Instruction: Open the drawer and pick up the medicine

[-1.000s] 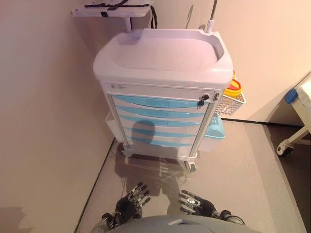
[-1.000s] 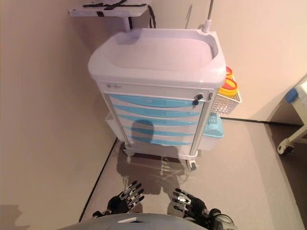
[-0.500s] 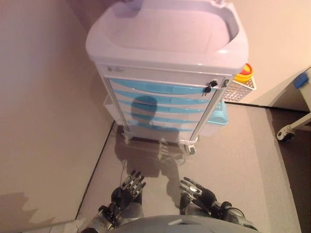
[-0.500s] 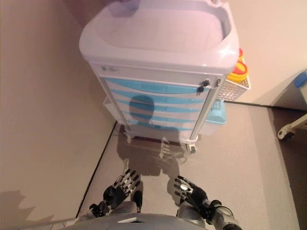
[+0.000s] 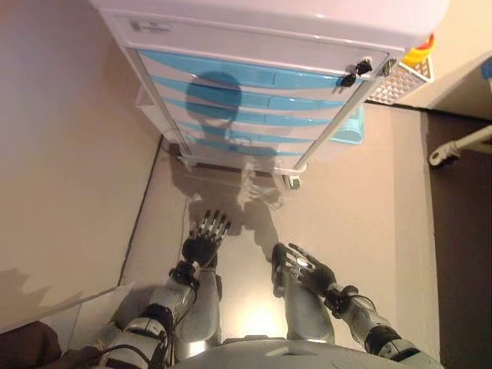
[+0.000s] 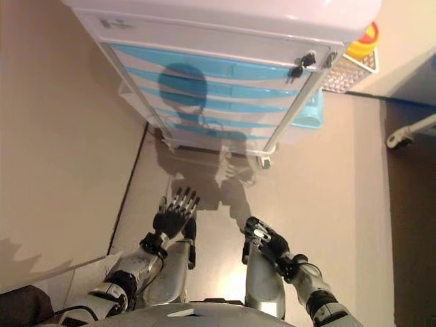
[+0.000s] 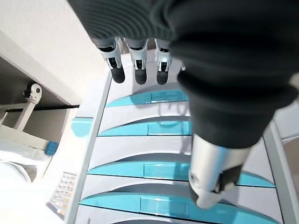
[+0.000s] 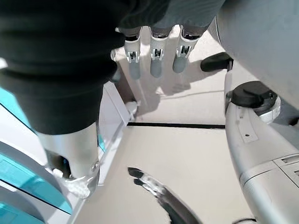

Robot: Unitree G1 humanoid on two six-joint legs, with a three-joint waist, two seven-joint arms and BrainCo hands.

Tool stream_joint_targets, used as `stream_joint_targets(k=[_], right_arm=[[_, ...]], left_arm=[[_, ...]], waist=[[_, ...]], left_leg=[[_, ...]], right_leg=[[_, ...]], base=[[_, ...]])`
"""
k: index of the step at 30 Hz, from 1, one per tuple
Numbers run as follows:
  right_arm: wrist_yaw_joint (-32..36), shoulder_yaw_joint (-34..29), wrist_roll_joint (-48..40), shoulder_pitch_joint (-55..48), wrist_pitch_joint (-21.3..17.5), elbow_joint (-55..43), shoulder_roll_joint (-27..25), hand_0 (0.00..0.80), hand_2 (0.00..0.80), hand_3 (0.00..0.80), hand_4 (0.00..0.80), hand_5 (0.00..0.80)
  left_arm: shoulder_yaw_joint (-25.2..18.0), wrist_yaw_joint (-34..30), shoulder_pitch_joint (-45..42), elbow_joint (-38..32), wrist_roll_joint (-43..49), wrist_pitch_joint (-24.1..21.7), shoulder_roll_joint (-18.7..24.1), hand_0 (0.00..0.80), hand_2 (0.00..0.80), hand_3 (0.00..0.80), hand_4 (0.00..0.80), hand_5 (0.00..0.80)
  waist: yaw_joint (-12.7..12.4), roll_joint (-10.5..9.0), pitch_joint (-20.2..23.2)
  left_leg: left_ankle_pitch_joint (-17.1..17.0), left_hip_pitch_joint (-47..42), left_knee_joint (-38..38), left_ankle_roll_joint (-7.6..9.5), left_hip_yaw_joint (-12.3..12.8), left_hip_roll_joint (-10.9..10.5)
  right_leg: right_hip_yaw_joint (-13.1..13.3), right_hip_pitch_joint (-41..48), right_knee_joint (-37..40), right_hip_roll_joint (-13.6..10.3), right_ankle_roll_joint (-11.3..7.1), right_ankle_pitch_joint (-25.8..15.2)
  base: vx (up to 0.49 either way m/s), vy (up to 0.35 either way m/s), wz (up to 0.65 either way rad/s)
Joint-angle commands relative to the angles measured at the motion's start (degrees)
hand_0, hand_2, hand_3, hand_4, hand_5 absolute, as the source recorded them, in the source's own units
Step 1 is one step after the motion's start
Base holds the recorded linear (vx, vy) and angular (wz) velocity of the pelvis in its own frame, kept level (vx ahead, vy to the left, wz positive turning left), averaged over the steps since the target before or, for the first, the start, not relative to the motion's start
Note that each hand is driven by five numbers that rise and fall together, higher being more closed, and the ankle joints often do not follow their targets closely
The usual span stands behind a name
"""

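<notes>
At the far end of the floor stands the medical cart (image 5: 254, 92), its blue drawers (image 5: 254, 75) all closed, so the medicine is out of sight, presumably inside. The left hand (image 5: 204, 237) and right hand (image 5: 300, 267) hang low and near, well apart from the cart, fingers straight and relaxed, holding nothing. The approach is barely begun; next, one hand must rise to a drawer front and hook it.

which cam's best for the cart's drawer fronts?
Left wrist view: the blue drawer fronts fill it from close, stacked and shut, past the left hand. The eye views show them small, partly shadowed, at the top. The right wrist view catches only parts of several blue fronts at one edge.
</notes>
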State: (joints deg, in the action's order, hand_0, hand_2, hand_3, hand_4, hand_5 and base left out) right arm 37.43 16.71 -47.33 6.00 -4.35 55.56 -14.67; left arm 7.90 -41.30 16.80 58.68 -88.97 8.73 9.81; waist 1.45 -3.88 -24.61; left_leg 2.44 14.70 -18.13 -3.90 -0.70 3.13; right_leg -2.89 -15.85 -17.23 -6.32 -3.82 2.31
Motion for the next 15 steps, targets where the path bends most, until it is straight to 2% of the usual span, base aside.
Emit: stream_joint_targets(k=[1, 9, 15], right_arm=[[0.2, 4.9, -0.7, -3.8, 1.0, -1.8, -0.7, 0.0, 0.0, 0.0, 0.0, 0.0], [0.5, 7.0, -2.1, -2.3, 0.7, -2.9, -1.1, 0.0, 0.0, 0.0, 0.0, 0.0], [0.6, 8.4, -2.7, -1.4, 0.7, -4.1, -1.4, 0.0, 0.0, 0.0, 0.0, 0.0]], left_arm=[[-2.4, 1.2, 2.0, -3.8, -4.4, 0.6, -0.3, 0.0, 0.0, 0.0, 0.0, 0.0], [-4.7, 3.5, 10.9, -2.3, -13.5, 3.7, 4.1, 0.0, 0.0, 0.0, 0.0, 0.0], [-6.0, 5.6, 17.8, -1.1, -17.5, 3.4, 7.9, 0.0, 0.0, 0.0, 0.0, 0.0]], waist=[[1.4, -0.11, -0.3], [3.1, -1.72, -2.8], [4.1, -2.93, -4.3]], left_leg=[[2.7, 1.8, -3.4, 3.44, 1.2, -2.5], [3.7, 6.3, -7.4, 3.35, 2.6, -1.3], [4.4, 8.4, -9.2, 3.23, 3.1, -0.6]], right_leg=[[0.9, -2.0, -3.6, 2.4, -1.6, 0.7], [2.2, -5.1, -3.9, 3.5, -1.56, -0.6], [3.0, -6.2, -3.7, 4.4, -1.57, -1.3]], base=[[-0.023, -0.004, -0.11], [-0.027, -0.008, -0.08], [-0.027, -0.021, -0.07]])
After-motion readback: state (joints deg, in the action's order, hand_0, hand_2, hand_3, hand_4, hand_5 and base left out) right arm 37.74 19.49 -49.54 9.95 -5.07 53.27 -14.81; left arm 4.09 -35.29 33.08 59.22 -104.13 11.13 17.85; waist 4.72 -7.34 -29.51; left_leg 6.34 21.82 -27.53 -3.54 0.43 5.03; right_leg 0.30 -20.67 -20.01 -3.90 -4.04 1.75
